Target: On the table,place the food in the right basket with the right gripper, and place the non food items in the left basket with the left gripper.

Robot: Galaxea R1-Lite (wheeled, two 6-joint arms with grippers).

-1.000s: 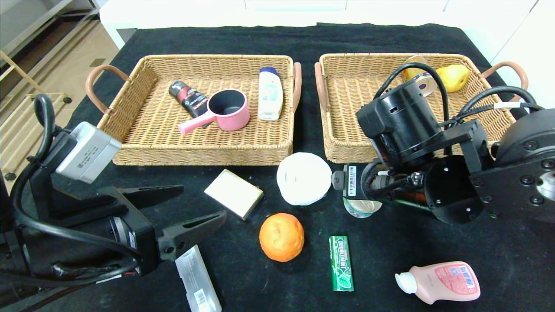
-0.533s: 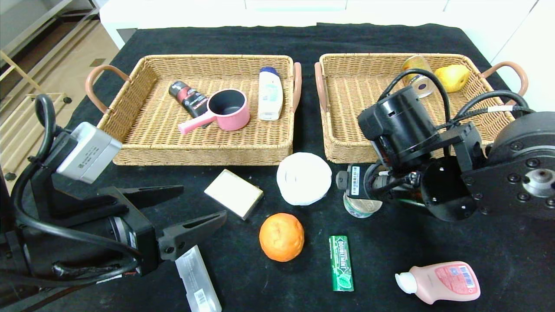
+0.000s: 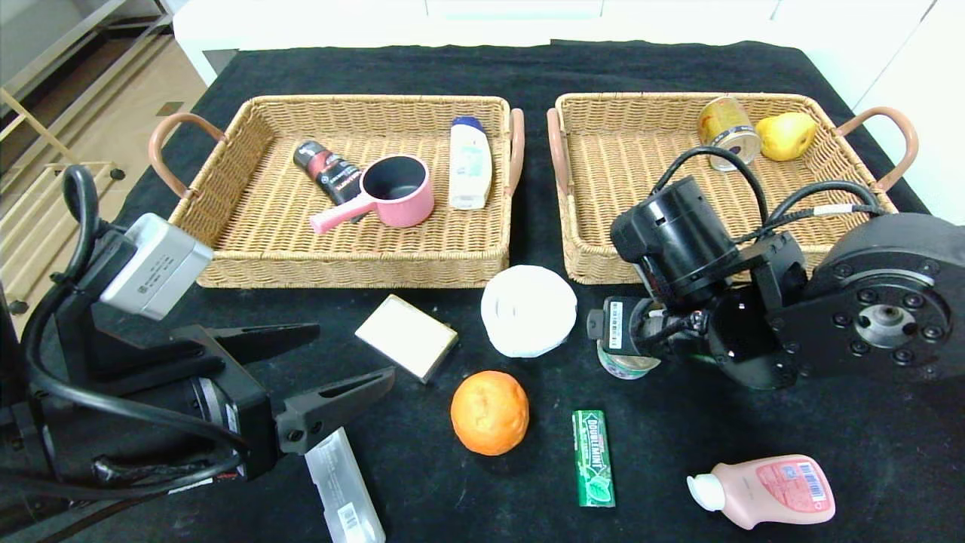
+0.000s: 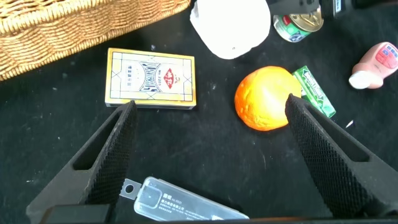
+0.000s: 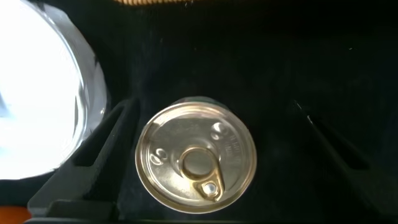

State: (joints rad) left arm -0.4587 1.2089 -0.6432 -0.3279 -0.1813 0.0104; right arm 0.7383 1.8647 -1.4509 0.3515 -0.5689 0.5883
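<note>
Your left gripper (image 3: 332, 362) hangs low over the table (image 3: 867, 467) with its fingers spread wide, gripping nothing; the translucent oblong case (image 3: 343, 486) lies just under its nearer finger, the flat beige box (image 3: 407, 336) just beyond the tips. The orange (image 3: 489, 412) sits past that (white tub (image 3: 528, 310) farther on). Your right gripper (image 5: 211, 162) points down at a slant at the small tin (image 5: 196, 163), fingers apart on either side of it, not clamped. The right basket (image 3: 603, 249) lies just behind.
</note>
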